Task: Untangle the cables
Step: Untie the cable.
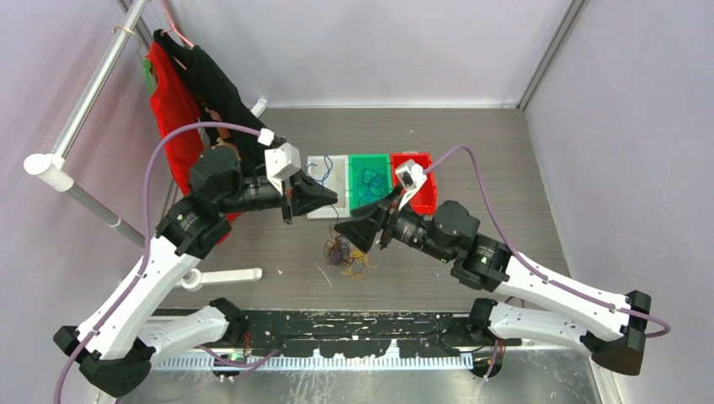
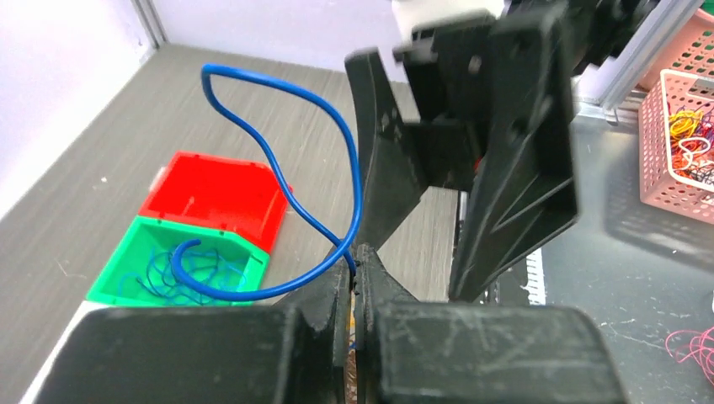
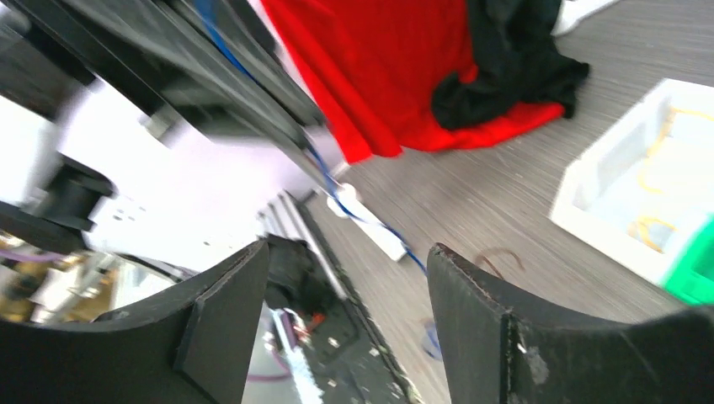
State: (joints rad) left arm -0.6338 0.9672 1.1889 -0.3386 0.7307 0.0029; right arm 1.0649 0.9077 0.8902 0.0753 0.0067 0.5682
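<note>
The tangle of cables (image 1: 345, 257), blue, orange and dark strands, lies on the table in front of the bins. My left gripper (image 1: 327, 202) hangs above the white bin's near edge, shut on a single blue cable (image 2: 278, 168) that loops up from the closed jaws (image 2: 355, 263). That cable shows in the top view (image 1: 323, 172) and as a thin blurred line in the right wrist view (image 3: 370, 223). My right gripper (image 1: 341, 230) is open and empty high above the tangle, close to the left gripper. Its fingers (image 3: 223, 316) stand wide apart.
Three bins stand in a row behind the tangle: white (image 1: 318, 210), green (image 1: 370, 158) holding blue cables, red (image 1: 428, 200). Red and black clothes (image 1: 181, 93) hang on a rack at the far left. A pink basket (image 2: 665, 194) of cables shows in the left wrist view.
</note>
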